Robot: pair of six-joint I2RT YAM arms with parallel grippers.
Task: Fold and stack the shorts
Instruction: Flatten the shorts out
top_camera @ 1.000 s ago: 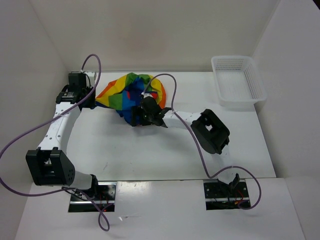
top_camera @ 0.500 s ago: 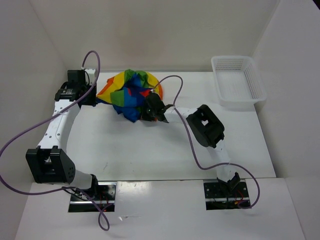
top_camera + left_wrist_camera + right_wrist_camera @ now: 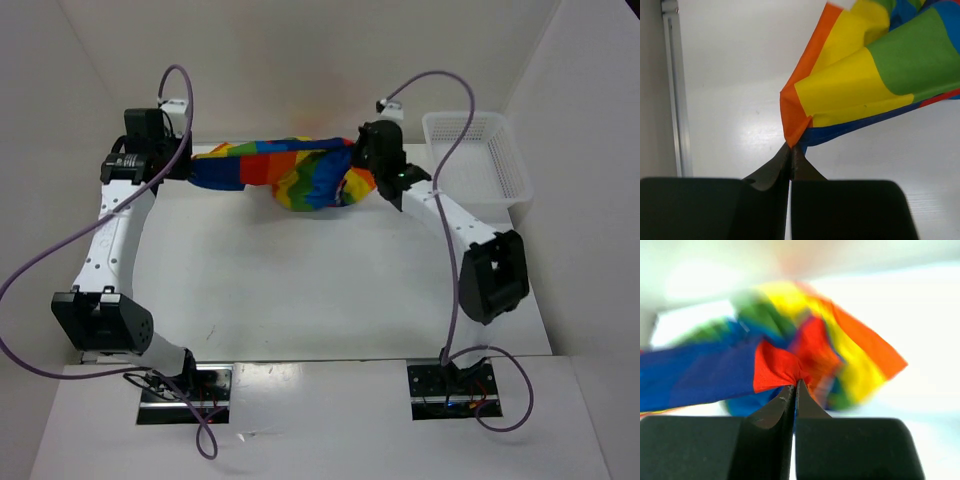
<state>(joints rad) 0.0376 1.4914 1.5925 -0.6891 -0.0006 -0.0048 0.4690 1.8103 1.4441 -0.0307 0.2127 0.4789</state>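
Note:
The rainbow-striped shorts (image 3: 285, 170) hang stretched between both grippers above the far part of the table. My left gripper (image 3: 188, 166) is shut on their left end; in the left wrist view an orange and blue corner of the shorts (image 3: 850, 85) is pinched at my left gripper (image 3: 791, 147). My right gripper (image 3: 352, 158) is shut on their right end; in the right wrist view a red fold of the shorts (image 3: 777, 367) is pinched at my right gripper (image 3: 795, 385). The middle of the cloth sags in a bunch.
A white mesh basket (image 3: 478, 160) stands at the far right of the white table (image 3: 290, 290), close to the right arm's forearm. White walls close in the left, back and right sides. Purple cables loop over both arms.
My right gripper shut on the shorts and pulled up and to the right, so the bunched cloth is now drawn out between the two grippers. The left gripper has risen slightly, still shut.

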